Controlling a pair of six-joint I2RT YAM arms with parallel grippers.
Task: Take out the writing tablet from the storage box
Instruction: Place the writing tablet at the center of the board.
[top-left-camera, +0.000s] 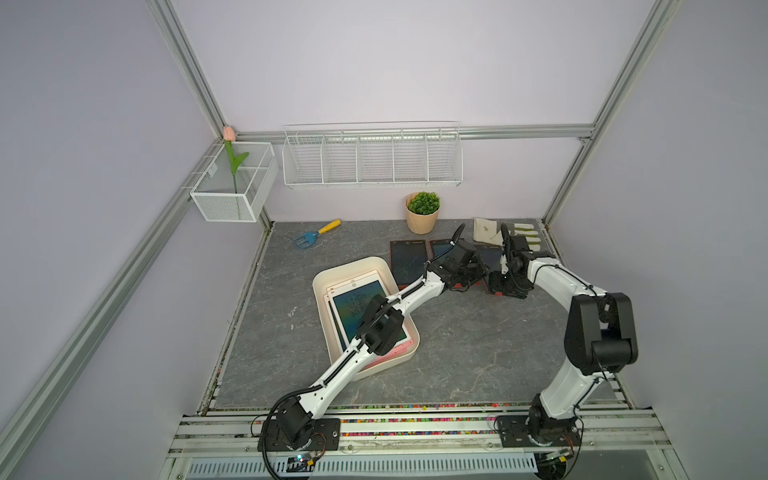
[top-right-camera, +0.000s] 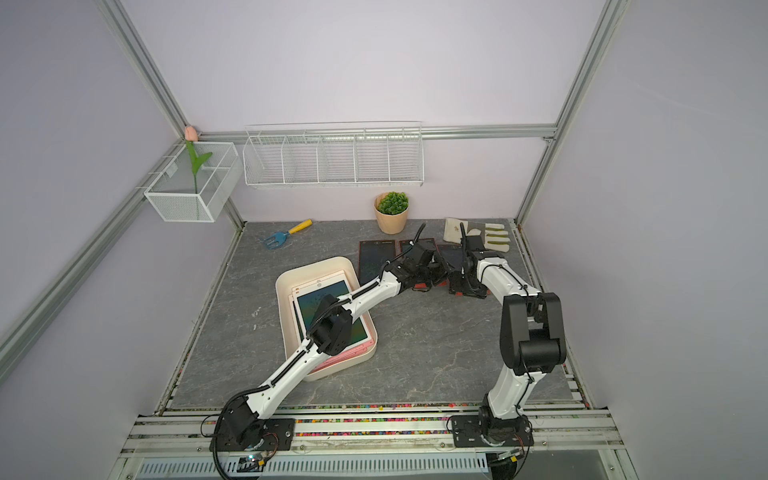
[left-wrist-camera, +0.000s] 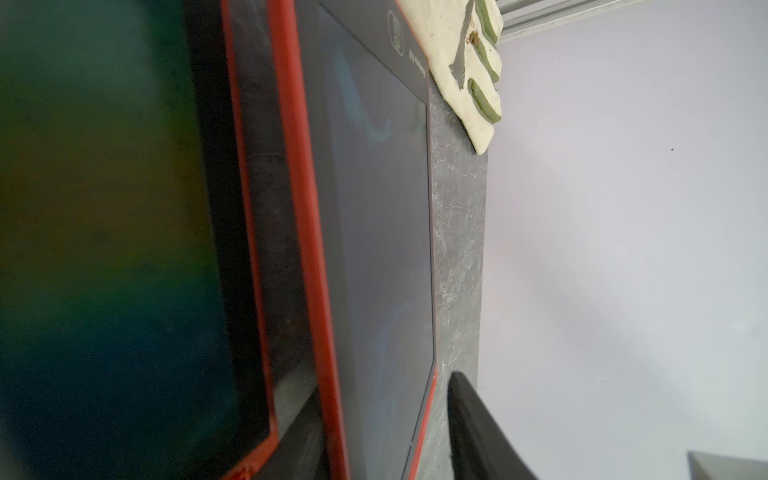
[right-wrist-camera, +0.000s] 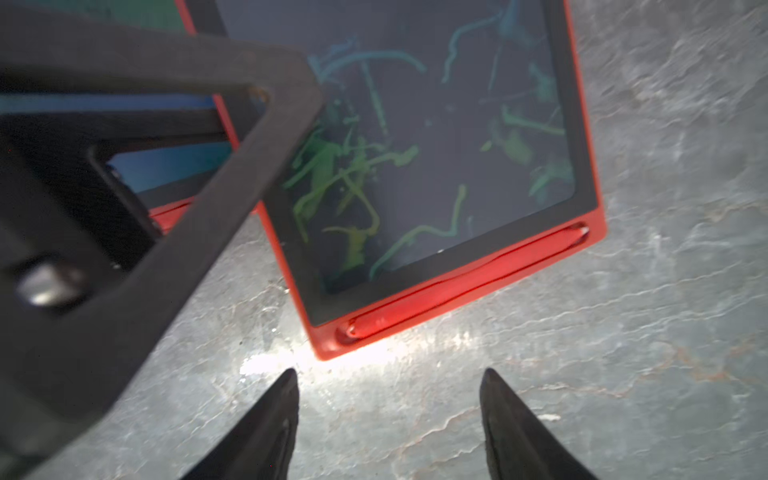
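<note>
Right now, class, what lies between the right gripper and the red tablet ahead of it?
Only bare grey table between the right gripper and the red tablet, seen in the right wrist view.

We are seeing a potted green plant standing at the back of the grey stone-patterned tabletop, a blue hand rake with a yellow handle lying well to one side of it, and a cream gardening glove with green stripes lying on the other. A long white wire rack is hanging on the back wall, and a white mesh basket holding an artificial tulip is hanging in the corner.
</note>
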